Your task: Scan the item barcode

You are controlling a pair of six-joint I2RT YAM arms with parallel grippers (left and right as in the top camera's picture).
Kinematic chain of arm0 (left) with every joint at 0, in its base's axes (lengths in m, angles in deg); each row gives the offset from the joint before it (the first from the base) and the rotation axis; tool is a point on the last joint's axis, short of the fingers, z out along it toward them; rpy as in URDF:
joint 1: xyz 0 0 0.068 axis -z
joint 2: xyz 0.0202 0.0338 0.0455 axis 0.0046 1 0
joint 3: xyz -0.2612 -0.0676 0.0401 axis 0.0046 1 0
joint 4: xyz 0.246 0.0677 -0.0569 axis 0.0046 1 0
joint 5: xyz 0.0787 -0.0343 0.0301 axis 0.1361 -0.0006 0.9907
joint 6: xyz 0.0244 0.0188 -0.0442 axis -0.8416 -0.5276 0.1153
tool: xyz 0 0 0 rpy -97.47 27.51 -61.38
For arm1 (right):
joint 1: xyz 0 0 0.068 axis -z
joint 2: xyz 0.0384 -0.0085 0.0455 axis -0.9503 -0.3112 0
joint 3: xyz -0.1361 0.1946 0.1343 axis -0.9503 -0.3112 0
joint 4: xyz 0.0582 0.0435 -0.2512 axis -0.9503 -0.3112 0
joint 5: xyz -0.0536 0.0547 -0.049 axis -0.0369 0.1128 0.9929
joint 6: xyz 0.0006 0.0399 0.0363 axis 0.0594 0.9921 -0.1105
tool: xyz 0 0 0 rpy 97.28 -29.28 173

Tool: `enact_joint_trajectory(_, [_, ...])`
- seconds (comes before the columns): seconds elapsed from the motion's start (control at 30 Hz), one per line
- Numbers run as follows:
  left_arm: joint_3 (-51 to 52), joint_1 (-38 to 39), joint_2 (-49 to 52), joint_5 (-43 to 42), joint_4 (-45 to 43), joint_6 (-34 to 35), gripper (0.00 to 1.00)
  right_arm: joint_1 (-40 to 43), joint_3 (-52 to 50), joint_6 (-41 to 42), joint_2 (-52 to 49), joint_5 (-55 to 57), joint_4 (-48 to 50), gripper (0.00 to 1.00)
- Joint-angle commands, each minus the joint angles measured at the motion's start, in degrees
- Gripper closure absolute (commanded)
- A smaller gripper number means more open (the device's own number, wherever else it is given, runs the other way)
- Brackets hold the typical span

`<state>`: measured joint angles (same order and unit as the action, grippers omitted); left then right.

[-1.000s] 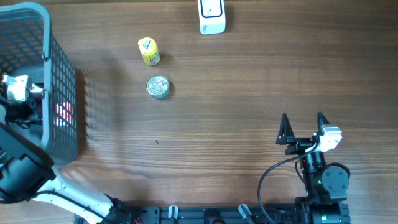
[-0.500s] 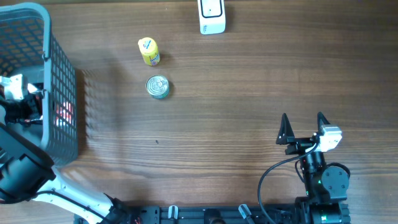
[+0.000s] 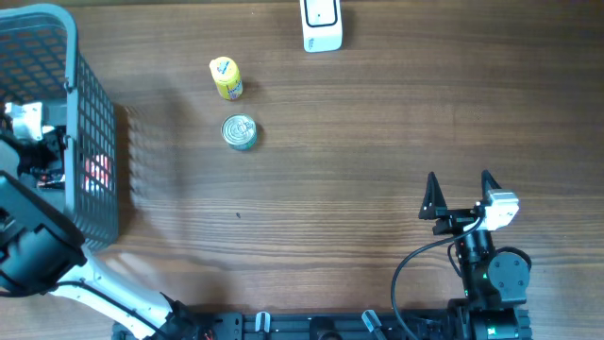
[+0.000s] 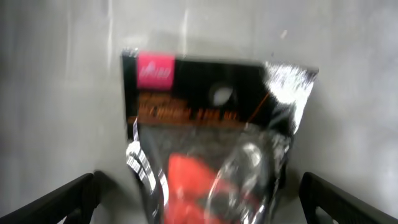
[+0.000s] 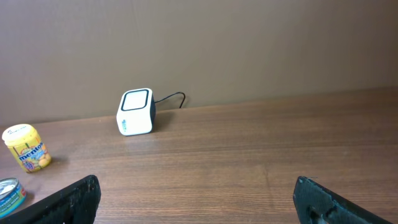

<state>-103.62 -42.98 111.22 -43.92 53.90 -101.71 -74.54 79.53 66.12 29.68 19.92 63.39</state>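
Black packet (image 4: 211, 143) lies loose on the basket (image 3: 94, 113) floor between your spread left fingers (image 4: 62, 202); your right fingers (image 5: 68, 199) hang spread too. Can (image 3: 239, 132) and yellow tub (image 3: 226, 78) sit on the surface (image 3: 359, 142) near the scanner (image 3: 321, 25), probably unscanned.

A brown wooden table (image 3: 377, 113) fills the overhead view, its long grain running from 9 to 3 o'clock. Beyond its 12 o'clock edge, the right wrist view shows a plain matte grey-brown wall (image 5: 249, 43). The light is soft and even, and a faint gridded shadow lies on the wood toward 9 o'clock.
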Motion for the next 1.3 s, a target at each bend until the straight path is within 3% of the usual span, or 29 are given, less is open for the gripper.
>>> enact_joint_trajectory(0.0, [1.2,2.1,4.5,1.2,0.0,-0.5,0.06,-0.1,-0.5,-0.2,0.1,-0.7,0.3,0.00])
enact_joint_trajectory(0.1, [1.2,2.6,4.5,1.4,0.2,-0.3,0.19,-0.1,-0.5,-0.2,0.1,-0.7,0.3,0.00])
enact_joint_trajectory(0.2, [1.2,2.4,4.5,1.5,1.8,0.1,0.15,-0.1,-0.5,-0.2,0.1,-0.7,0.3,0.00])
enact_joint_trajectory(0.27, [1.2,2.0,4.5,1.5,2.5,2.0,0.00,-0.1,-0.5,-0.2,0.1,-0.7,0.3,0.00])
enact_joint_trajectory(0.8, [1.2,-0.9,4.2,1.4,10.2,-0.5,0.01,-0.1,-0.5,-0.2,0.1,-0.7,0.3,0.00])
enact_joint_trajectory(1.07, [1.2,-0.5,4.2,1.9,8.6,-2.0,0.36,-0.1,-0.5,-0.2,0.1,-0.7,0.3,0.00])
enact_joint_trajectory(1.27, [1.2,-0.5,4.2,3.9,7.1,-2.0,0.48,-0.1,-0.5,-0.2,0.1,-0.7,0.3,0.00])
